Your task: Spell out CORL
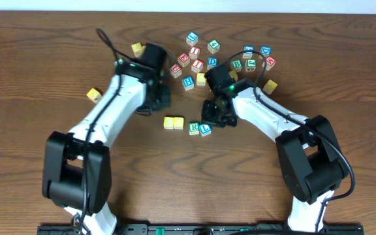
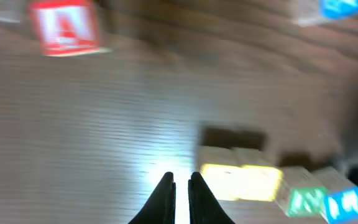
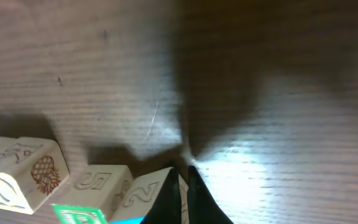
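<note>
Overhead, right gripper (image 1: 209, 122) sits just beside the block row (image 1: 187, 125).

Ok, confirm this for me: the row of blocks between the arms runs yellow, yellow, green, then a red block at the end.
No. The end block is blue, not red, as the overhead view shows. The rest holds: first yellow block, second yellow block, then the green block.
</note>
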`<state>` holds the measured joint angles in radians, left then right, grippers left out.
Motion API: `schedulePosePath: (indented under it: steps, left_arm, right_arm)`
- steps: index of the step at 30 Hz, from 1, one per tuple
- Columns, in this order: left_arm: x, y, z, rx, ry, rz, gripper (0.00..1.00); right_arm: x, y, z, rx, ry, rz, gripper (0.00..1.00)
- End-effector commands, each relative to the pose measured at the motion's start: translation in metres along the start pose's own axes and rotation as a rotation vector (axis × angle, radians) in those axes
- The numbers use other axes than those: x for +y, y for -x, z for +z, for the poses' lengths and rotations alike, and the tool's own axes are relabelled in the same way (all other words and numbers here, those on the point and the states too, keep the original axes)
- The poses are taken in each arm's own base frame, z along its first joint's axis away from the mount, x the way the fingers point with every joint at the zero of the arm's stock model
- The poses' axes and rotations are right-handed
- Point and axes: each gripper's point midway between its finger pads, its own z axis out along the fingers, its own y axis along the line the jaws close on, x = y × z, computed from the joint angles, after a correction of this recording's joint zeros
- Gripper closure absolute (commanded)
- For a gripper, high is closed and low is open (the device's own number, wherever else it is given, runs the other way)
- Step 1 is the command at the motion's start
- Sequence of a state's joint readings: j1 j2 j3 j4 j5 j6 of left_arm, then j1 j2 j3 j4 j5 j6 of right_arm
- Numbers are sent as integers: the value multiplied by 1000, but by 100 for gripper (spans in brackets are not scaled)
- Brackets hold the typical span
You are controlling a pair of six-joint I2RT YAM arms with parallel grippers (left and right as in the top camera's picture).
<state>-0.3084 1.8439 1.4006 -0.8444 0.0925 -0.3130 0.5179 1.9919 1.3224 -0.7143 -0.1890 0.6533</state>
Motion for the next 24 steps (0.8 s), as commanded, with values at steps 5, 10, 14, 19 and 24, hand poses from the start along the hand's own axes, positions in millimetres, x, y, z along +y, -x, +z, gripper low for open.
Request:
schedulePosePath:
  steps: [5,10,14,19,24]
  left_arm:
    - [38,4,25,71,27,-73,91]
    - [17,-3,41,118,-43,-13,91]
    - [8,-12,55,160,-53,9,91]
    - [-5,-22,57,190,-74,33,92]
    - [-13,-34,56,224,-65,63,92]
  right_arm:
    - [5,-9,9,-6,16,47,99]
    - [4,-9,10,-9,19,48,99]
    - [4,-9,10,-9,19,47,99]
    - [4,-8,10,-11,16,48,99]
    - [4,-8,10,-11,16,48,99]
